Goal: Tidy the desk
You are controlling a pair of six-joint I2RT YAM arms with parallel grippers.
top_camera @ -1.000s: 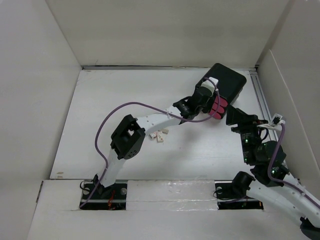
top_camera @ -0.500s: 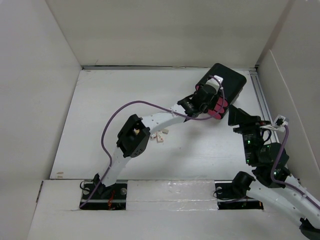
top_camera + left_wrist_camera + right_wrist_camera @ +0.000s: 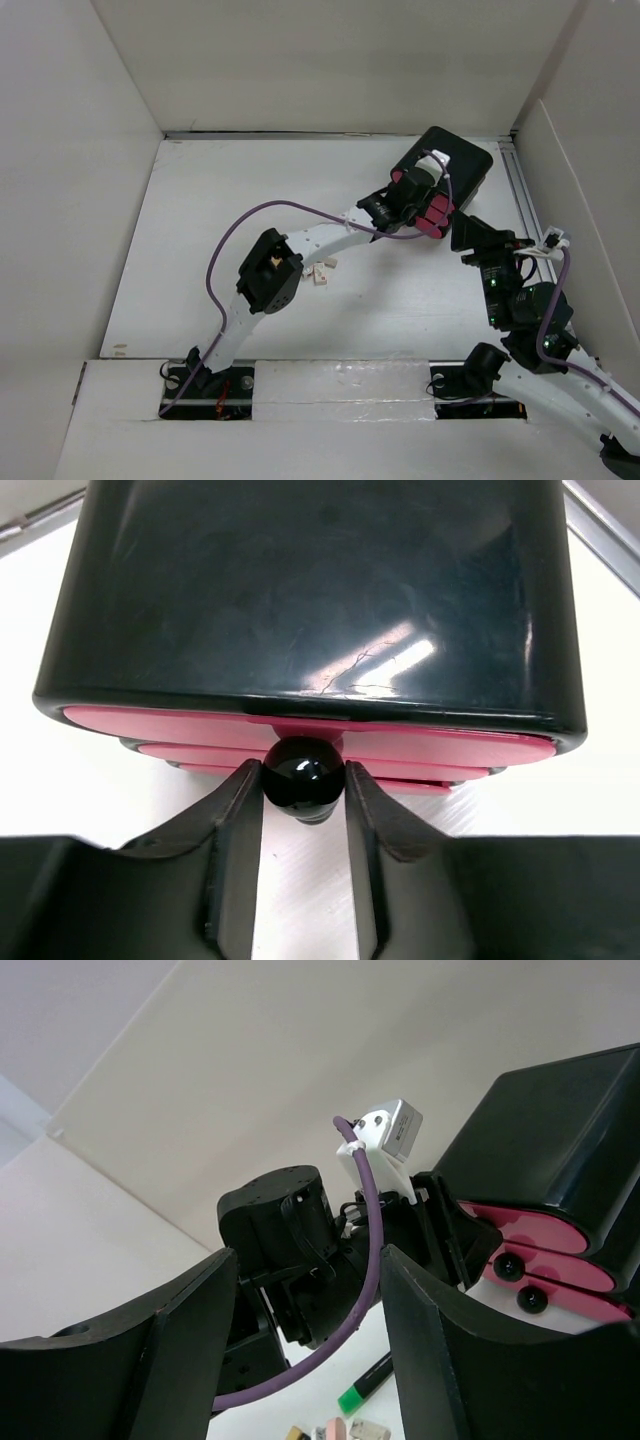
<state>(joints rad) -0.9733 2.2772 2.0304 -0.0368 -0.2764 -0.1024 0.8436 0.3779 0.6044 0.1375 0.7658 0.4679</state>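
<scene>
The desk is a wide white tabletop. At its back right stands a black box with three pink drawers. My left gripper is at the drawer fronts, both fingers pressed against the round black knob of the top drawer. From above, the left gripper lies against the pink fronts. My right gripper hovers just right of it, open and holding nothing. The right wrist view shows the box and the two lower knobs past the right gripper.
Small eraser-like pieces lie on the desk under the left forearm. A green-tipped highlighter lies near them. The left arm's purple cable loops over the desk. White wall panels enclose the desk on three sides.
The left wrist has moved slightly right toward the box, and its fingers have narrowed onto the top drawer's knob. The right arm has barely shifted.
</scene>
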